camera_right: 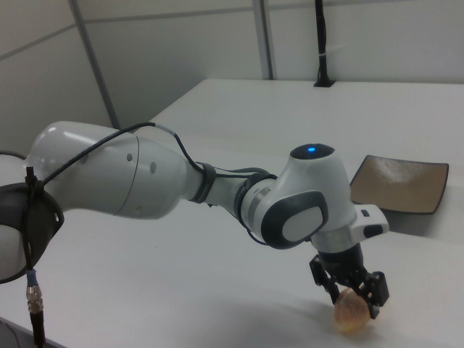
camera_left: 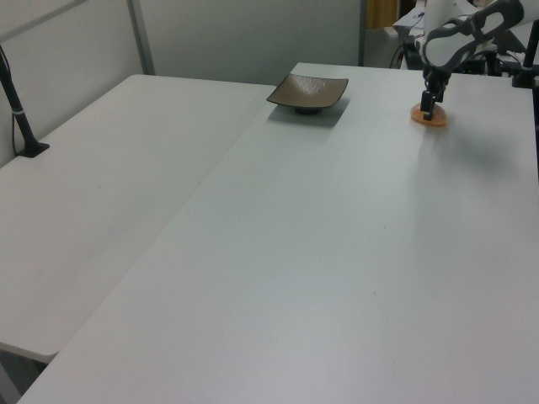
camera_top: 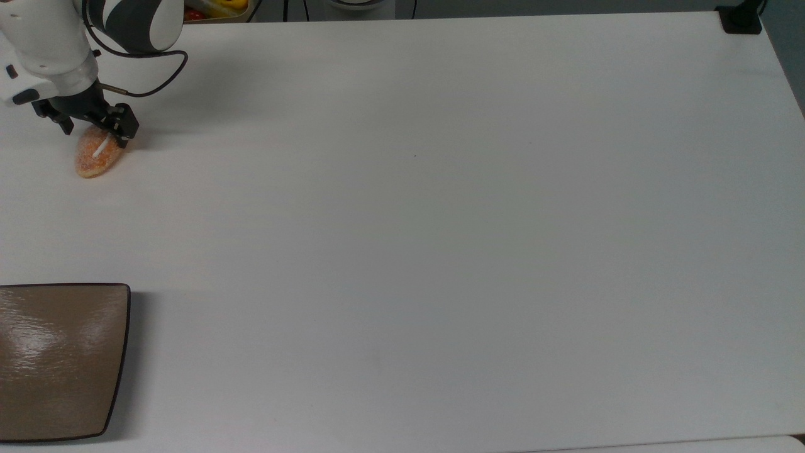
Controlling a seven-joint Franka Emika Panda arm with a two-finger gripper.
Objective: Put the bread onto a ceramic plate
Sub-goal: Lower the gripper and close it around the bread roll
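gripper (camera_top: pixel 94 129) fingers straddle the bread (camera_top: pixel 95 158), seemingly touching.

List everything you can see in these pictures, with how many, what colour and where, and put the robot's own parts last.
bread: one, orange-brown with a white stripe, on the table near the top view's upper left corner, under the gripper.
ceramic plate: one, glossy tan-brown with a dark rim, at the top view's lower left edge, apart from the bread.
table: white, bearing the bread and the plate; the left view shows a second white top joined alongside.
container of fruit: one, with red and yellow pieces, beyond the table's far edge at the top view's upper left.
black post base: one, at the top view's upper right table corner.
arm: one, white and grey, with a black cable.
gripper: one, black, fingers open and straddling the bread's upper end.
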